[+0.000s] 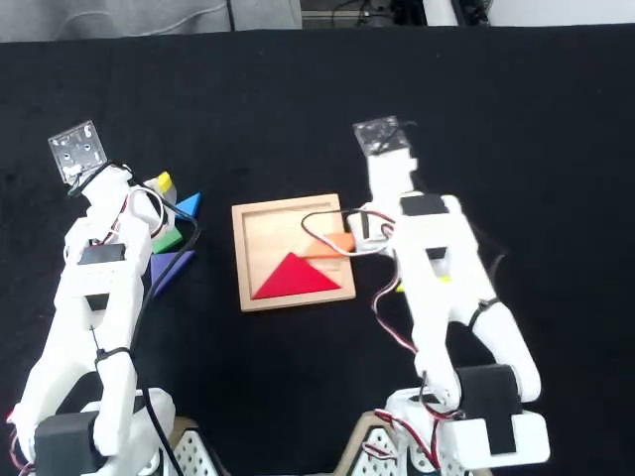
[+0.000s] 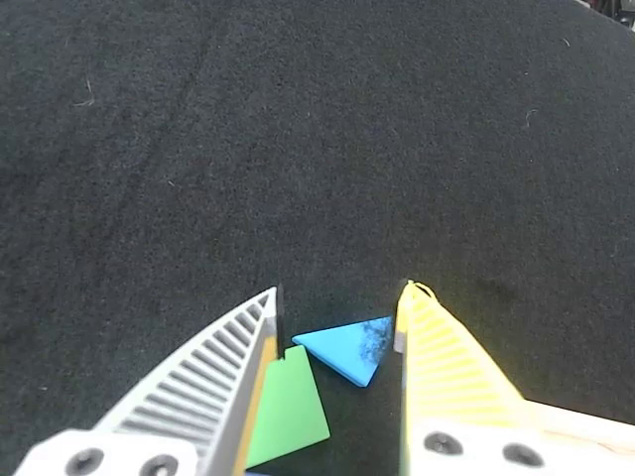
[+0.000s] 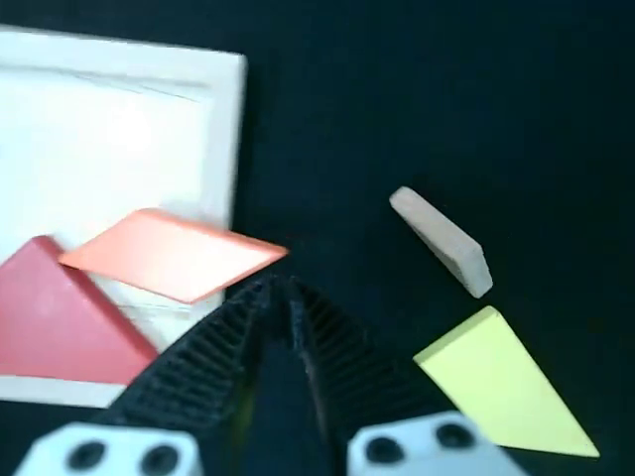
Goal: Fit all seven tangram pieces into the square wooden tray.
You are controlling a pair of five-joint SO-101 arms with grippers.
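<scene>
Both sets of jaws read differently. Your right gripper (image 3: 283,290) has its jaws pressed together with nothing between them. Its tips sit just beside one corner of the orange parallelogram (image 3: 174,253). That piece lies across the rim of the wooden tray (image 3: 228,129), partly inside and partly poking out over the black cloth (image 1: 298,99). Inside the tray, the red triangle (image 3: 55,322) lies flat along the side nearest the arm bases, just beside the orange piece.

Outside the tray, on your right arm's side, a pale grey piece (image 3: 442,241) and a yellow triangle (image 3: 506,387) rest on the cloth, apart from each other and from the rim.

Your left gripper (image 2: 339,297) has its jaws about half open, low over the cloth on the other side of the tray. The blue triangle (image 2: 347,349) lies between the fingertips, and you cannot tell whether either one touches it. The green piece (image 2: 288,407) is just beside it, against the white finger (image 2: 238,342). From the high view, a purple piece (image 1: 169,266) lies in the same cluster, well apart from the tray.
</scene>
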